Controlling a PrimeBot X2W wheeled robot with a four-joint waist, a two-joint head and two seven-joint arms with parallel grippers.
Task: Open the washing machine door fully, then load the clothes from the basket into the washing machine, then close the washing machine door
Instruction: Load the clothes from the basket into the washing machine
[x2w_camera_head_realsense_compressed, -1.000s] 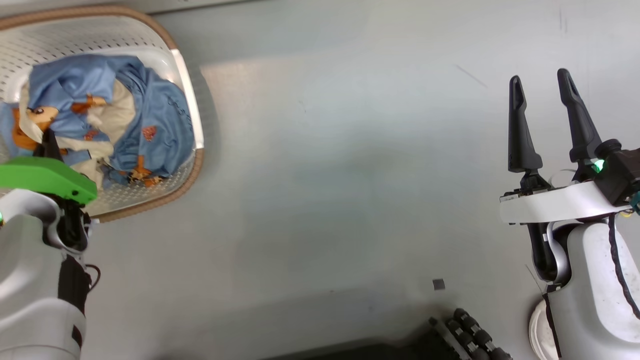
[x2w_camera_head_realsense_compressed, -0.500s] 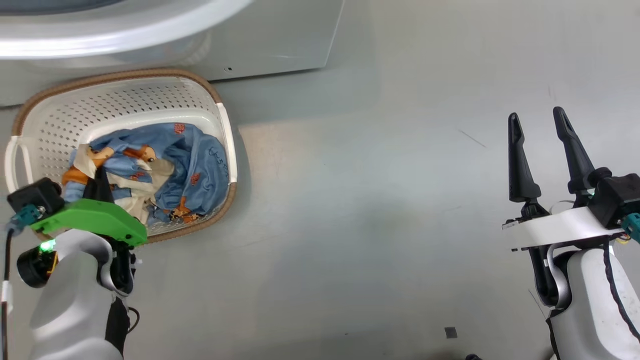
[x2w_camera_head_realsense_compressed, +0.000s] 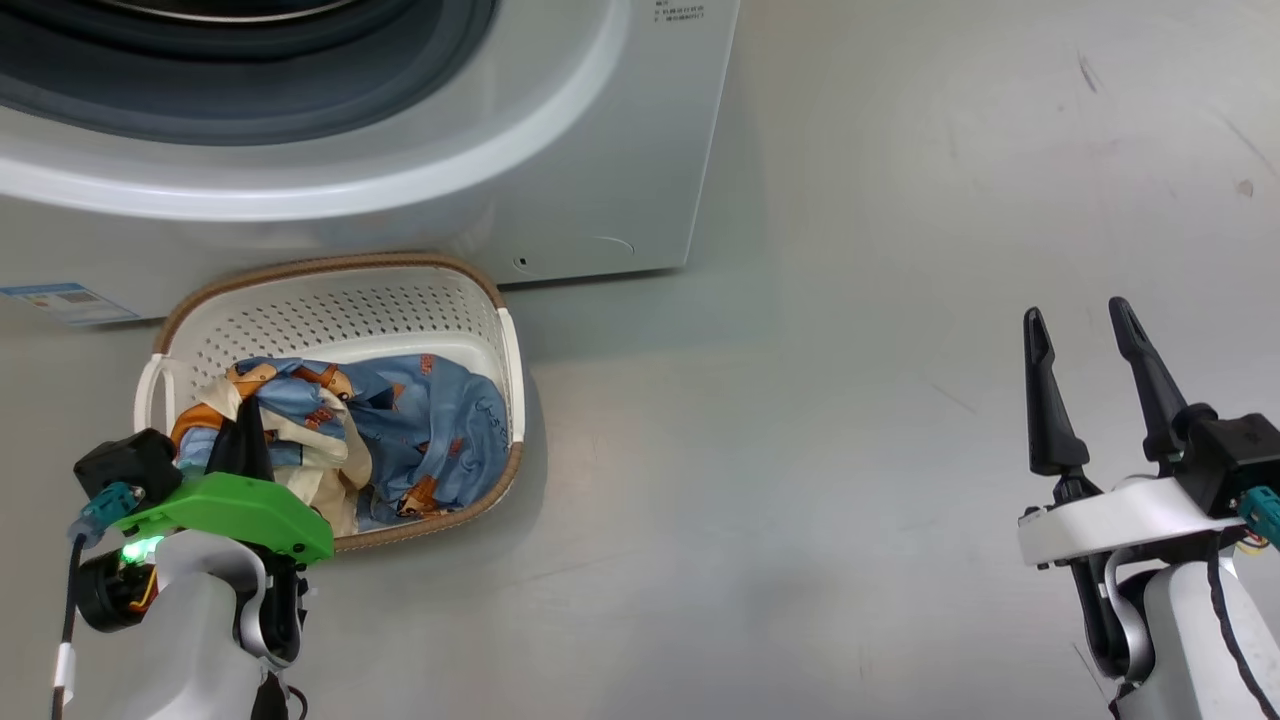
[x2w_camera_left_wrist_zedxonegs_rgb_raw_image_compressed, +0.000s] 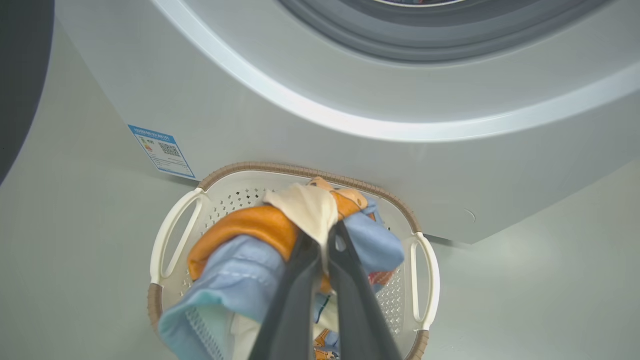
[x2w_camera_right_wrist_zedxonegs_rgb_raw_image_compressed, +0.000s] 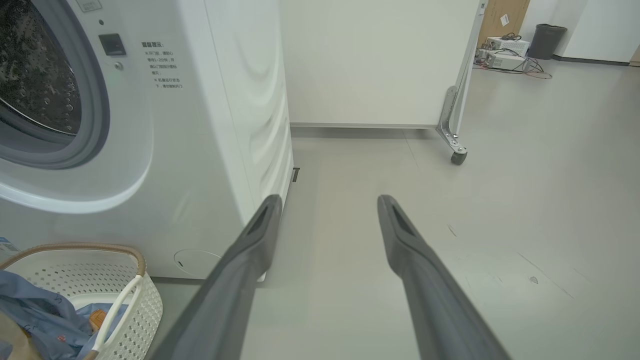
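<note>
The white washing machine (x2w_camera_head_realsense_compressed: 600, 150) stands with its mouth uncovered, showing the grey seal (x2w_camera_head_realsense_compressed: 250, 90) and steel drum (x2w_camera_right_wrist_zedxonegs_rgb_raw_image_compressed: 30, 75). A dark curved surface at the left edge of the left wrist view looks like the washing machine door (x2w_camera_left_wrist_zedxonegs_rgb_raw_image_compressed: 20, 75) swung open. Against the washer's foot sits the cream basket (x2w_camera_head_realsense_compressed: 330, 300) holding the blue bear-print clothes (x2w_camera_head_realsense_compressed: 440, 440). My left gripper (x2w_camera_head_realsense_compressed: 240, 435) is over the basket, shut on a bunch of cream and orange cloth (x2w_camera_left_wrist_zedxonegs_rgb_raw_image_compressed: 300, 205) drawn up from the pile. My right gripper (x2w_camera_head_realsense_compressed: 1075, 310) hangs open over bare floor, far right of the basket.
A blue energy sticker (x2w_camera_head_realsense_compressed: 65, 300) marks the washer's lower front. A white partition on castors (x2w_camera_right_wrist_zedxonegs_rgb_raw_image_compressed: 452, 125) stands behind the washer's right side. Boxes, cables and a dark bin (x2w_camera_right_wrist_zedxonegs_rgb_raw_image_compressed: 545, 40) lie far off. Grey floor stretches to the right of the basket.
The head camera has tilted up, bringing the washing machine into view and shifting the basket down the picture. My left gripper stays shut on the cloth. The right gripper stays open.
</note>
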